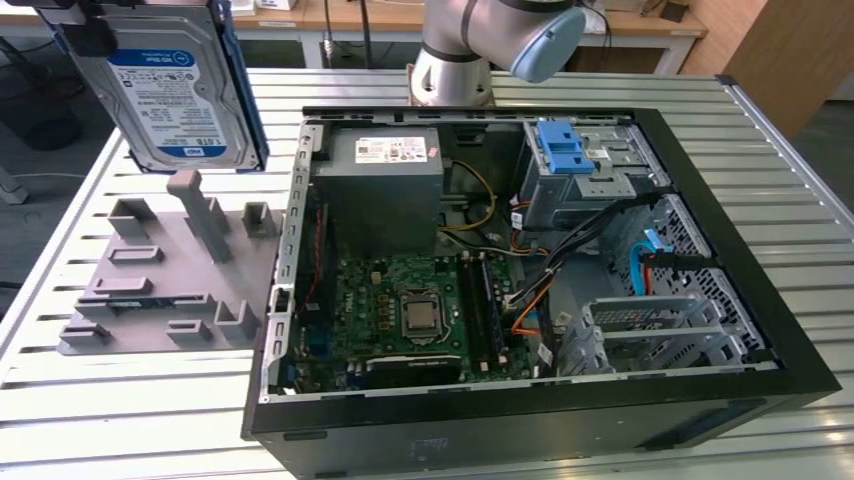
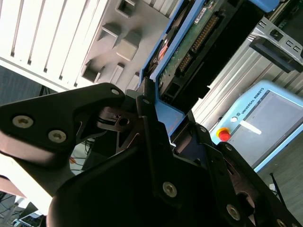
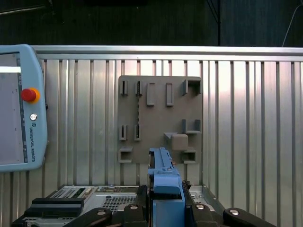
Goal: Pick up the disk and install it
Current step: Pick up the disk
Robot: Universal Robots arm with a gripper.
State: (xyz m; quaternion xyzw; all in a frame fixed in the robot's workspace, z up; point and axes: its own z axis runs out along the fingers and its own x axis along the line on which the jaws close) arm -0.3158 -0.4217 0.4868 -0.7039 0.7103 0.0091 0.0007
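Your gripper (image 2: 165, 113) is clamped on the disk (image 1: 174, 90). In the second wrist view the dark fingers (image 2: 149, 127) press on the blue carrier from both sides, and the drive's green circuit board faces that camera. In the exterior view, the disk hangs upright and clear of everything, outside the open computer case (image 1: 534, 400). It is raised over the grey fixture plate beside the case, with its white-and-blue label showing.

The arm's base (image 1: 454, 60) stands just beyond the case's far wall. Its blue-capped joint (image 1: 547, 45) sits above that wall, and the wrist end reaches out past the case's side to where the disk hangs.

In the first wrist view the tool points down. The disk's blue edge (image 3: 165, 179) sits between the fingers, over the grey fixture plate (image 3: 158, 118), which lies on the slatted table (image 1: 747, 150) just beside the case. Inside the case, the metal drive cage (image 1: 587, 175) with its blue latch sits in the far corner, well apart from the disk.
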